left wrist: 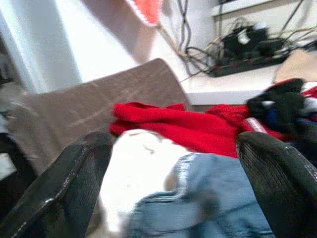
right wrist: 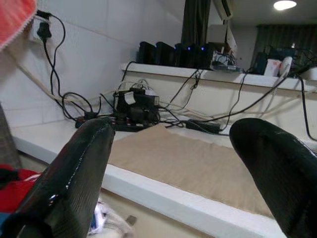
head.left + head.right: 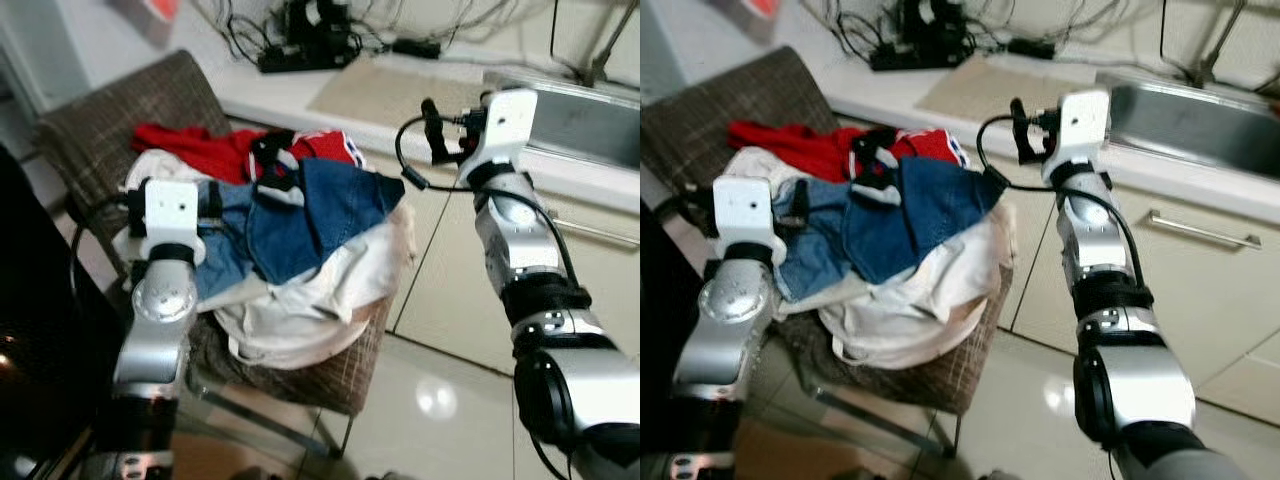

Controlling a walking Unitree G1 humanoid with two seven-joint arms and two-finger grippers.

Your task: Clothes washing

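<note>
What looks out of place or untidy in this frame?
A loose heap of clothes is piled on a chair beside the kitchen counter, and white fabric spills over the seat's front edge. A tangle of cables clutters the counter. Both claws, left and right, are open and empty.

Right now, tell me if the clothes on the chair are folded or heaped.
Heaped. The clothes lie crumpled and overlapping on the chair, with the blue garment draped across the red one and white fabric spilling over the seat edge.
</note>
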